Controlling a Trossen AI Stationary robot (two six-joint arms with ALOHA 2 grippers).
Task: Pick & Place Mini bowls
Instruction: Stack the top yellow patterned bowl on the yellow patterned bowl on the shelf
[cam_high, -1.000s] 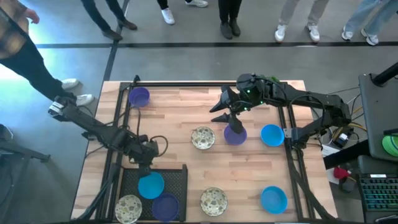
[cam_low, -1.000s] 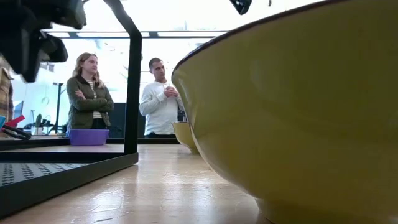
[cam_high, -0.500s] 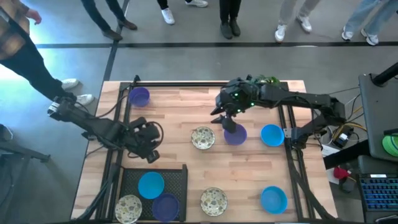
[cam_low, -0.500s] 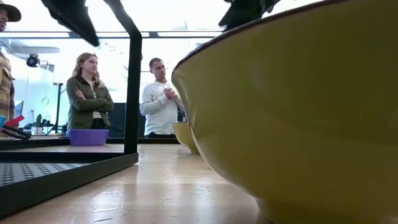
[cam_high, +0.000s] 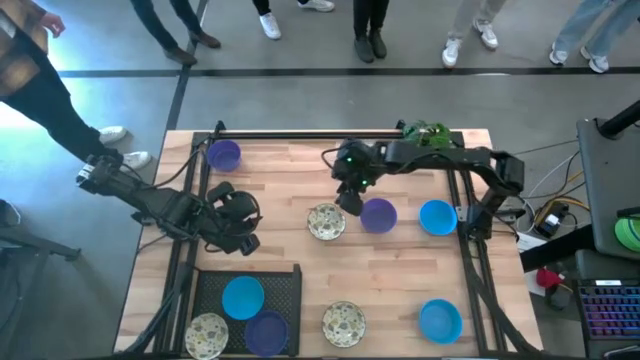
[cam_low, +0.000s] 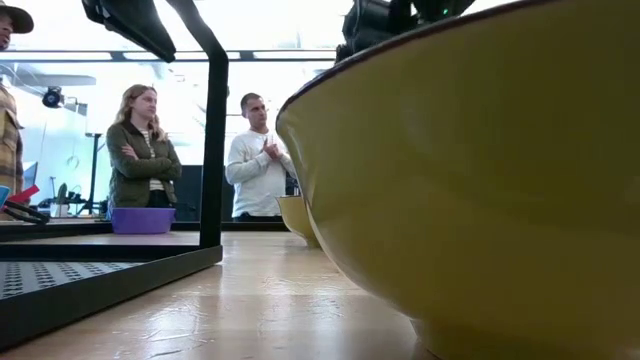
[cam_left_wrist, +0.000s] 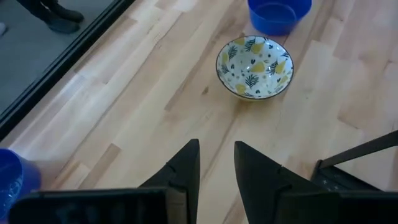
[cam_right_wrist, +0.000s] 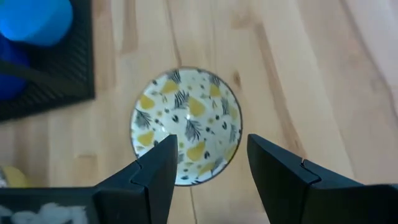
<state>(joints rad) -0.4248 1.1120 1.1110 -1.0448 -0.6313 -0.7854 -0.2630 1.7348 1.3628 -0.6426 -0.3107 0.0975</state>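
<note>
Left gripper (cam_high: 238, 222): hanging empty over bare wood above the black tray (cam_high: 290, 285), fingers (cam_left_wrist: 186, 168) sitting slightly apart; a patterned bowl (cam_left_wrist: 255, 67) is lying ahead of them, well apart.
Tray bowls: a blue bowl (cam_high: 243, 297), a purple bowl (cam_high: 267, 331) and a speckled bowl (cam_high: 207, 334) are resting on the tray.
Centre cream bowl (cam_high: 326, 222): sitting on the table (cam_high: 400, 270), just beside the right gripper (cam_high: 349, 201); in the right wrist view it is lying between the spread fingers (cam_right_wrist: 273, 171), untouched.
Right gripper: hovering with jaws about half open, holding nothing.
Neighbouring purple bowl (cam_high: 378, 214): lying just right of that gripper.
</note>
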